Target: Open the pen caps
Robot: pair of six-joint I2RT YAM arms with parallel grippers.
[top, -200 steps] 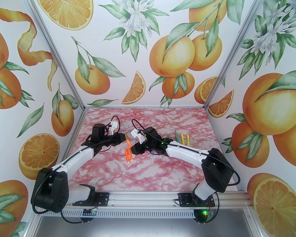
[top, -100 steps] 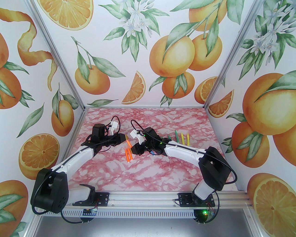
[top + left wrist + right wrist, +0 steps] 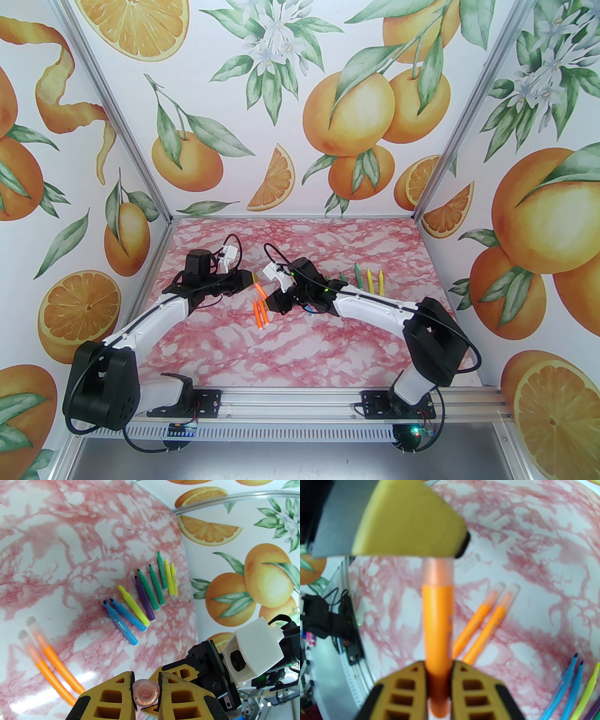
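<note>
Above the table's middle, left gripper [image 3: 146, 682]: reaches in from the left with its yellow fingers drawn narrow, pinching the pen cap between the pads.
Pen cap [image 3: 145, 692]: a clear, pink-tinted sleeve, seen end-on from the left wrist; in the right wrist view it is seated on the end of its marker and runs in under a left finger.
Orange marker [image 3: 438, 620]: held off the table, spanning straight from one gripper to the other.
Two capped markers [image 3: 260, 315]: orange, lying side by side and nearly parallel on the pink marbled table [image 3: 328, 347], just below the meeting grippers; each wears its clear cap [image 3: 509, 592].
Right gripper [image 3: 438, 684]: comes in from the right, its fingers closed tight on the orange barrel at the end away from the cap.
Small clear pieces [image 3: 496, 518]: scattered on the table beyond the two capped markers; too blurred to name.
Uncapped row: lying well to the right with bare tips: two blue markers [image 3: 121, 623], a yellow marker [image 3: 134, 607], a purple marker [image 3: 145, 599], three green markers [image 3: 150, 590] and two more yellow markers [image 3: 170, 578].
</note>
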